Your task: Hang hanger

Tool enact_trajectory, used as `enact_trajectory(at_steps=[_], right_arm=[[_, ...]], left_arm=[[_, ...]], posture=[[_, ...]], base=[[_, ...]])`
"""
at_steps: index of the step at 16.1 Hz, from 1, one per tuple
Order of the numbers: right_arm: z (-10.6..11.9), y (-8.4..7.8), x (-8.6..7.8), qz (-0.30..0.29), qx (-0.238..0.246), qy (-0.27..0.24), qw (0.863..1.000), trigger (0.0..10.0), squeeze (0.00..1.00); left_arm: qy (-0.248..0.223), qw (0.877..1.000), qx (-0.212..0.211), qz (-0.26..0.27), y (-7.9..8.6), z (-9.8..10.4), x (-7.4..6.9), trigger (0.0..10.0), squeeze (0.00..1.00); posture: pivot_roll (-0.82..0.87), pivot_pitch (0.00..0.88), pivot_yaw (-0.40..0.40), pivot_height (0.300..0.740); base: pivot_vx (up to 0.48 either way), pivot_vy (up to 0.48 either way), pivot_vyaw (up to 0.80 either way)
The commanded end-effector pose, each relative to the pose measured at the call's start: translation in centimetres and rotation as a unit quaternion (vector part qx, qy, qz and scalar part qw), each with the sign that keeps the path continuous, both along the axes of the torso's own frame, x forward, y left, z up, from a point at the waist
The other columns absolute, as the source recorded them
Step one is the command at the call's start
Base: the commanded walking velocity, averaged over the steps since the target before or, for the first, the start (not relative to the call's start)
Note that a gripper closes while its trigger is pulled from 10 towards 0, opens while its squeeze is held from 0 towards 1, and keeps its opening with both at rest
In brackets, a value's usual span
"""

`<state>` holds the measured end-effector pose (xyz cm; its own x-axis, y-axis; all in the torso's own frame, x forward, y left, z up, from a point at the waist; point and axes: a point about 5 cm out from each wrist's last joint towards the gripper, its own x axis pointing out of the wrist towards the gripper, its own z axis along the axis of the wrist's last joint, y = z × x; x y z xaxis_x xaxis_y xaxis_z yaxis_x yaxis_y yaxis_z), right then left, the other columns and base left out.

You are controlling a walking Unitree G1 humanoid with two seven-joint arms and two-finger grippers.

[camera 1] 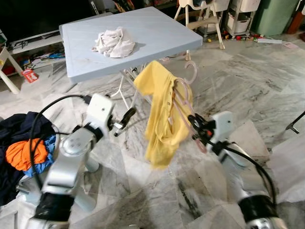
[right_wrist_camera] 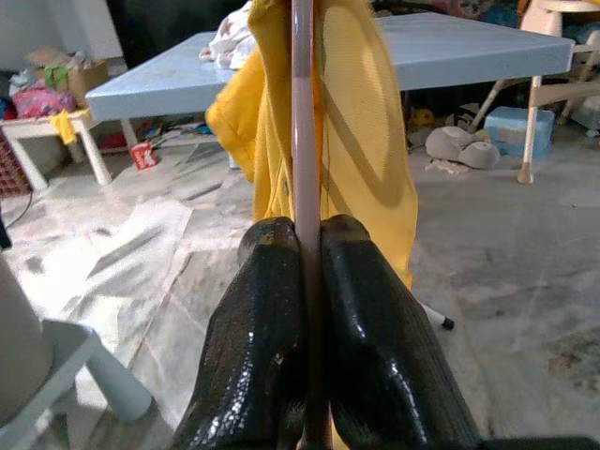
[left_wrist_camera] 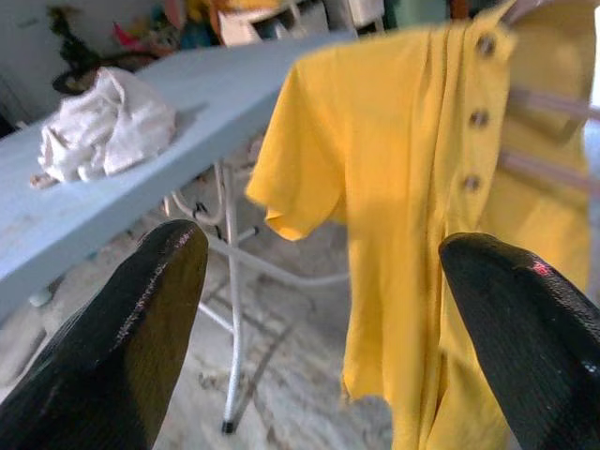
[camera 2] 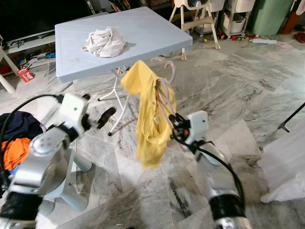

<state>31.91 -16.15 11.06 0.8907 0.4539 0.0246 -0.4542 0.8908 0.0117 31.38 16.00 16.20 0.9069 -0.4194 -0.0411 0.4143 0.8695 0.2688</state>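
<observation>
A pink plastic hanger (camera 1: 191, 71) carries a yellow button shirt (camera 1: 159, 114), held up in the air in front of the table. My right gripper (camera 1: 195, 125) is shut on the hanger's lower bar (right_wrist_camera: 302, 112), with the thin pink rod pinched between both fingers (right_wrist_camera: 267, 309). The hook points up and hangs free near the table's edge. To the left of the shirt and a little apart from it is my left gripper (camera 1: 125, 120), open and holding nothing. In the left wrist view its fingers (left_wrist_camera: 141, 319) frame the shirt (left_wrist_camera: 403, 216).
A light blue folding table (camera 1: 157, 28) stands behind the shirt with a crumpled white cloth (camera 1: 114, 43) on it. A pile of dark, orange and blue clothes (camera 1: 24, 148) lies on a light stool at the left. A white sheet (camera 1: 290, 162) lies at the right, and a high chair (camera 1: 205, 14) stands at the back.
</observation>
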Motion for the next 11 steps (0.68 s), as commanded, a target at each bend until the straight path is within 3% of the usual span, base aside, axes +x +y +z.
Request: enact_trajectory(at_steps=[1,5,9,11], right_arm=[[1.4,0.4,-0.4,0.039,-0.024,-0.043,0.998,10.0,0.0],[0.8,0.0,-1.8,0.124,-0.037,-0.031,0.991,10.0,0.0],[1.1,-1.1,-2.5,0.191,-0.045,-0.029,0.98,10.0,0.0],[1.4,-1.4,-2.6,0.214,-0.038,-0.021,0.976,10.0,0.0]], left_arm=[[0.005,1.0,0.026,-0.011,0.8,-0.3,-0.7,10.0,1.0],[0.012,0.997,0.081,-0.014,2.9,-1.2,-1.5,10.0,1.0],[0.0,0.989,0.145,0.006,5.3,-1.1,-1.1,10.0,1.0],[-0.017,0.988,0.155,0.012,6.1,-0.2,-0.6,10.0,1.0]], posture=[[0.04,0.021,0.097,0.74],[0.05,0.024,0.092,0.74],[0.05,0.026,0.088,0.74],[0.05,0.028,0.09,0.74]], base=[[0.0,0.0,0.0],[0.0,0.0,0.0],[0.0,0.0,0.0],[0.0,0.0,0.0]])
